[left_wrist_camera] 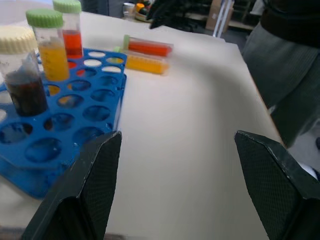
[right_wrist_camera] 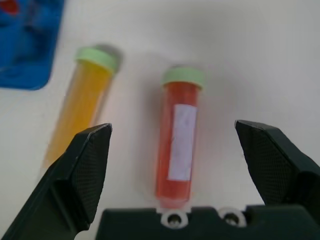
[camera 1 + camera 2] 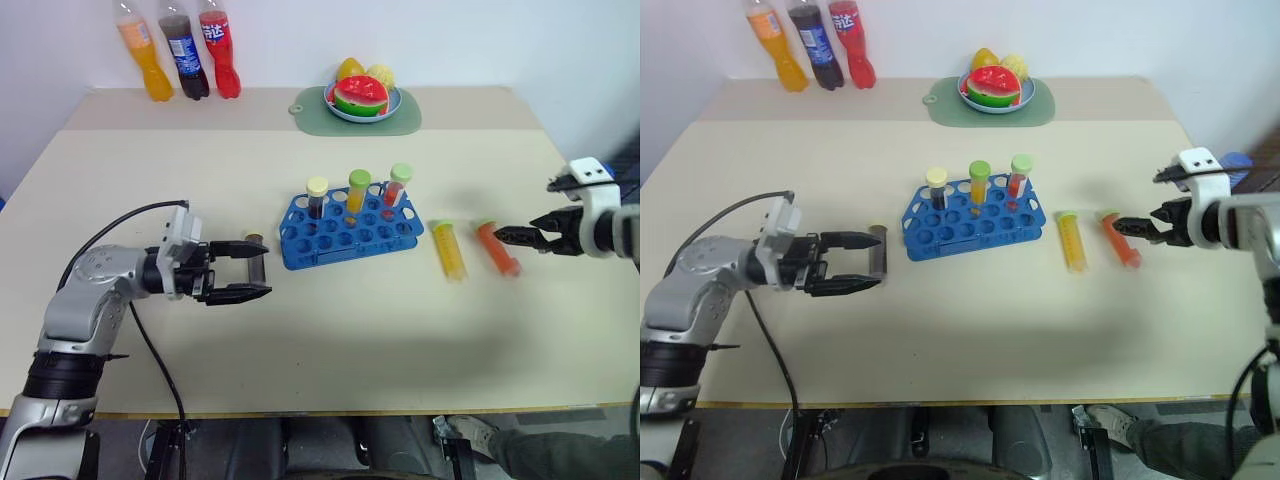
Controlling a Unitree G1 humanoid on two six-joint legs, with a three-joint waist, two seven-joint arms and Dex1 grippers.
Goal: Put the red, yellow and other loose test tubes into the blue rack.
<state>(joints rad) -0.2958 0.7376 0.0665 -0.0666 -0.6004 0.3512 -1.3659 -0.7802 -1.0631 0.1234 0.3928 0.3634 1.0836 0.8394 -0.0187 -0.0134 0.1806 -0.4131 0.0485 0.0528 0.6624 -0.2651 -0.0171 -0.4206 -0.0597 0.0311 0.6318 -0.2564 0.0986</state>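
Note:
The blue rack (image 3: pixel 345 235) stands mid-table and holds three upright capped tubes: dark (image 3: pixel 317 198), yellow-orange (image 3: pixel 358 192) and red (image 3: pixel 397 185). To its right lie a loose yellow tube (image 3: pixel 450 250) and a loose red tube (image 3: pixel 497 248), both with green caps. My right gripper (image 3: pixel 515 236) is open, its fingers either side of the red tube (image 2: pixel 177 142) and above it. My left gripper (image 3: pixel 266 268) is open left of the rack, with nothing between its fingers (image 1: pixel 95 190). A small dark tube (image 3: pixel 255 258) lies on the table beneath its fingertips.
Three soda bottles (image 3: pixel 182 50) stand at the back left edge. A plate of fruit (image 3: pixel 362 98) sits on a green mat at the back. A person's leg and shoe (image 3: pixel 470 432) show past the front edge, toward the right.

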